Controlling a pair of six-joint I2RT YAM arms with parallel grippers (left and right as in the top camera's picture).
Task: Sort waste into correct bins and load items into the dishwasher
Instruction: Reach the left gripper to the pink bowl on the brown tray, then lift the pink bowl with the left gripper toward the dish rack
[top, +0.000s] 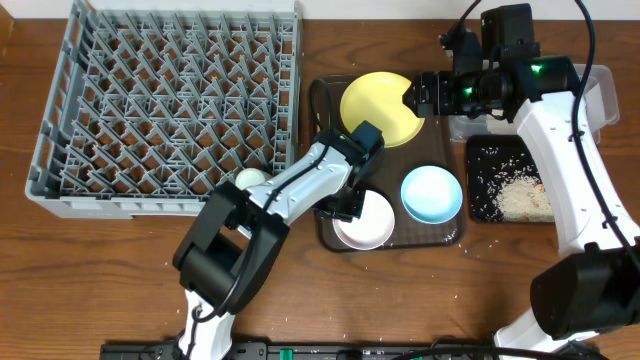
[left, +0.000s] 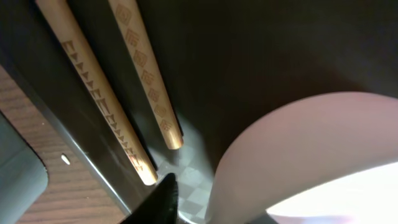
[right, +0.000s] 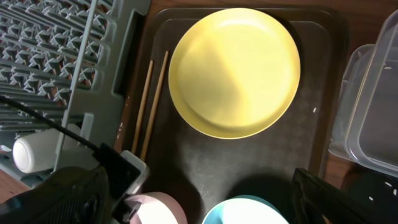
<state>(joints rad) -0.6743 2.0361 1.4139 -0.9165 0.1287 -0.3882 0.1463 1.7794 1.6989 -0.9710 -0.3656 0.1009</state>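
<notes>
1. My left fingers (left: 165, 199) show as two dark tips, one on each side of the white bowl's wall. They stand a little apart.
2. The outer tip sits just beside the smooth outer wall of the white bowl (left: 311, 155). It is also close to the ends of two chopsticks (left: 93, 93), slim wooden rods printed with small triangles and diamonds.
3. Bowl and chopsticks lie on the brown tray (left: 280, 50), which is dark with a fine checked grain where light strikes it. The chopsticks run side by side along its left edge.
4. My right fingers (right: 336, 199) are spread wide above the tray and hold nothing. The plate (right: 235, 71), round and matte yellow, lies flat ahead of them, apart from both.
5. The blue bowl (top: 431, 193) sits on the tray just beside the white bowl.
6. The rack (top: 165, 100), square grey plastic with a grid of pegs, stands on the wooden desk (top: 100, 290) left of the tray. The cup (top: 250, 180) lies at its near-right corner, inside it.
7. Right of the brown tray, the shallow black tray (top: 469, 185) holds scattered rice (top: 520, 195). The clear tub (top: 600, 85) is behind it, partly under my right arm.
</notes>
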